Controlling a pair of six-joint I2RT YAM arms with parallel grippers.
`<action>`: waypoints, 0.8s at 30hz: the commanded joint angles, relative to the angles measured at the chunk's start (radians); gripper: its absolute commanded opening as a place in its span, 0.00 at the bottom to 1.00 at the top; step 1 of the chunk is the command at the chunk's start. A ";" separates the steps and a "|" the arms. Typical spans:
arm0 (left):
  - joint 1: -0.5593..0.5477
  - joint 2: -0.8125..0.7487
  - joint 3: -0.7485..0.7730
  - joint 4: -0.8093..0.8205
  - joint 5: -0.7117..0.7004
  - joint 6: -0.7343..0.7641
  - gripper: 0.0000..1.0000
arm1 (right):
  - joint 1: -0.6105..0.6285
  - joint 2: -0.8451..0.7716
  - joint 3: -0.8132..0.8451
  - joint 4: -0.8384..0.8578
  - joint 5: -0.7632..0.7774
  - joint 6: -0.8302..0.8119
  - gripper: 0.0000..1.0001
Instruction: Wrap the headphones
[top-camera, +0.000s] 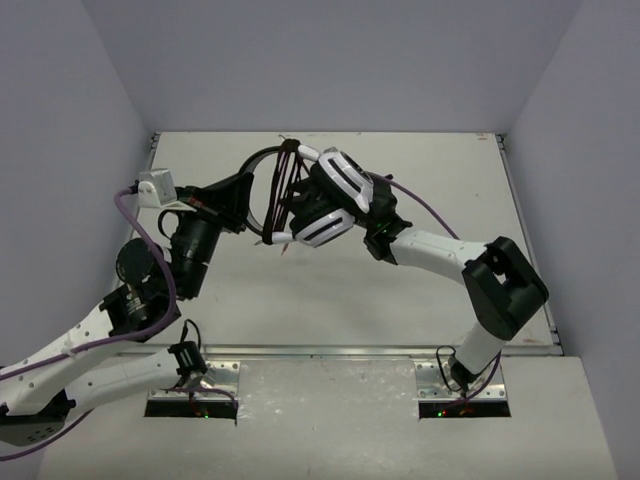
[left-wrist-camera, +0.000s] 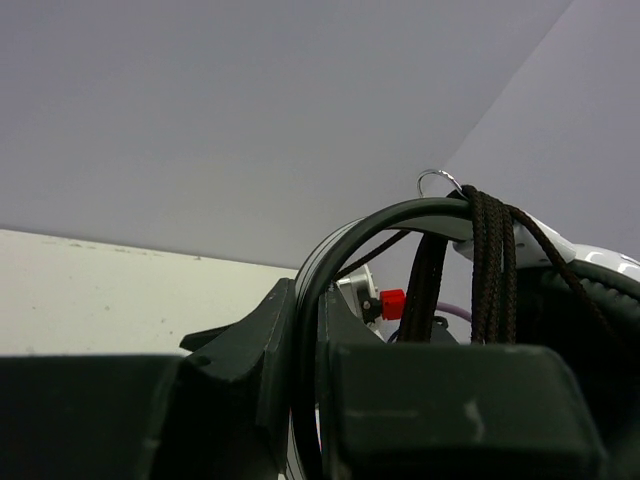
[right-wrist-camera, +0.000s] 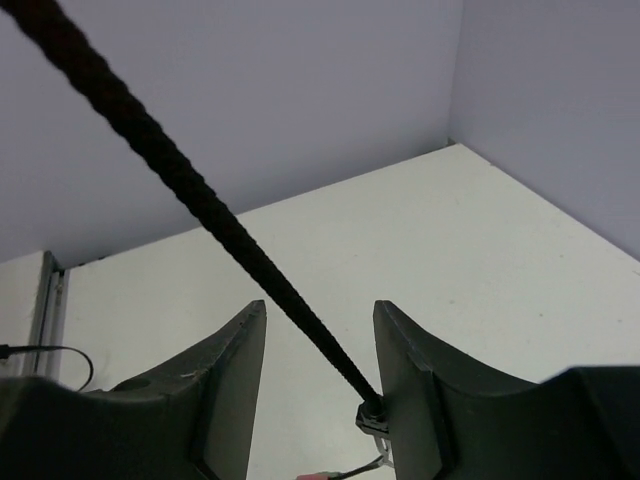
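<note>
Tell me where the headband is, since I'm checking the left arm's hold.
Top view: the headband arcs left of centre between the left gripper and the earcups; the left wrist view shows it between that gripper's jaws.

headphones (top-camera: 330, 200): white earcups (top-camera: 322, 232), black headband (left-wrist-camera: 390, 215). cable (right-wrist-camera: 190, 195): black, braided weave. table (top-camera: 330, 300): off-white, faintly speckled. walls (top-camera: 330, 60): pale lilac. robot lead (top-camera: 430, 215): purple.

Light even and diffuse, from overhead; cool cast on the plain lilac-grey walls (top-camera: 330, 60). Flat off-white tabletop (top-camera: 400, 300) bright, no glare, only faint soft shadows on it. Overhead view sharp throughout. Left wrist view: black gripper fingers (left-wrist-camera: 450, 410) close to lens, underexposed, soft. Right wrist view: black braided cable (right-wrist-camera: 200, 205) crisp, weave legible.
</note>
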 joint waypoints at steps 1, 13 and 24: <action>-0.008 -0.049 0.036 0.188 0.034 -0.041 0.00 | -0.030 0.012 0.039 -0.043 0.029 -0.018 0.49; -0.008 -0.060 0.022 0.178 0.050 -0.043 0.00 | -0.043 0.009 0.096 -0.110 0.059 -0.072 0.48; -0.008 -0.042 0.048 0.187 -0.055 -0.015 0.00 | -0.043 -0.033 -0.136 0.087 -0.038 0.026 0.32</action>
